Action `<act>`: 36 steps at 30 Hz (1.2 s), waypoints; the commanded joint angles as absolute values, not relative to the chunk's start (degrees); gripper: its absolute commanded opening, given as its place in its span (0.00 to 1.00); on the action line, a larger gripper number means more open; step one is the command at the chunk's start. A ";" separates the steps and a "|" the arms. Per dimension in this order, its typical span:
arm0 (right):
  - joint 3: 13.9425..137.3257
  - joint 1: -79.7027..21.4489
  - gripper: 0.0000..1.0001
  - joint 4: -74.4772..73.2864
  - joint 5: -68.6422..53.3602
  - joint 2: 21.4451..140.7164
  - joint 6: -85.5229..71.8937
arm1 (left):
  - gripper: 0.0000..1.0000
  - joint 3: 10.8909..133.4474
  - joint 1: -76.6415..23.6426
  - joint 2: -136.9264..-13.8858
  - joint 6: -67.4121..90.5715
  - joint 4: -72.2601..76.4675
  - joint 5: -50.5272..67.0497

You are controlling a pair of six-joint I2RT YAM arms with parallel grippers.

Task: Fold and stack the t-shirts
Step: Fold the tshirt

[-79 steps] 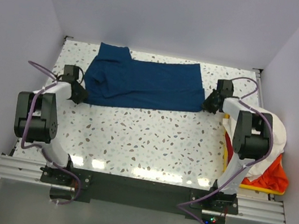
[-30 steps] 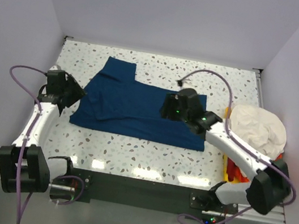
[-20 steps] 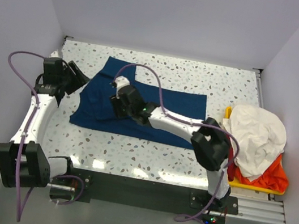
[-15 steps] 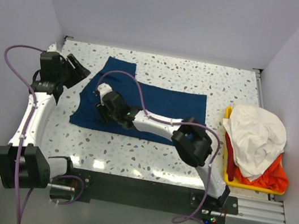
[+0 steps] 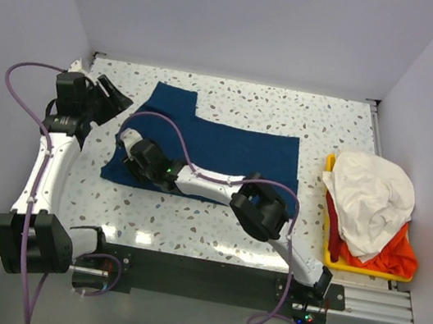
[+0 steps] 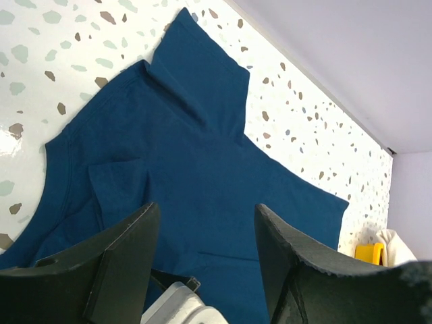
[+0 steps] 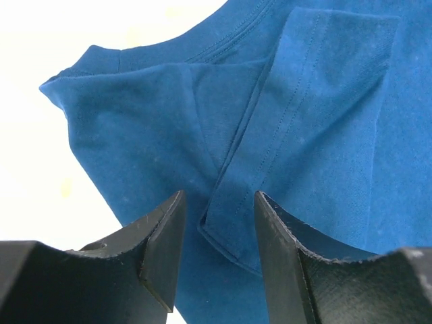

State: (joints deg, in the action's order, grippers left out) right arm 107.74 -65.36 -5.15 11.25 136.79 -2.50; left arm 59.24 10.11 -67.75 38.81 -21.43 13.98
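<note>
To the right of the navy t-shirt (image 5: 226, 151), a yellow bin (image 5: 331, 161) holds the orange-red t-shirt (image 5: 394, 255) under the heaped cream-white t-shirt (image 5: 369, 196). The right end effector (image 5: 138, 155), its fingers moderately parted over a folded sleeve hem, stands at the shirt's near left corner, further left than half a second before. The navy t-shirt lies flat on the tabletop (image 5: 191, 216), nearer the robot than a few seconds before. The left end effector (image 5: 109, 97), wide apart and empty, remains beyond the shirt's far left edge.
</note>
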 commanded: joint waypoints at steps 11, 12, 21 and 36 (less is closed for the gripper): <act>110.83 -66.09 0.40 -5.71 15.91 138.60 1.30 | 0.64 59.59 10.46 -66.80 37.79 -19.34 16.26; 110.92 -66.09 0.39 -5.71 16.52 138.60 1.49 | 0.64 59.42 10.46 -66.62 37.88 -19.25 16.26; 112.24 -66.09 0.06 -5.72 18.72 137.99 2.46 | 0.65 58.45 10.46 -65.92 37.71 -18.99 16.09; 111.98 -58.63 0.01 -5.71 17.58 134.21 -5.53 | 0.65 57.22 10.55 -66.62 37.27 -18.54 15.73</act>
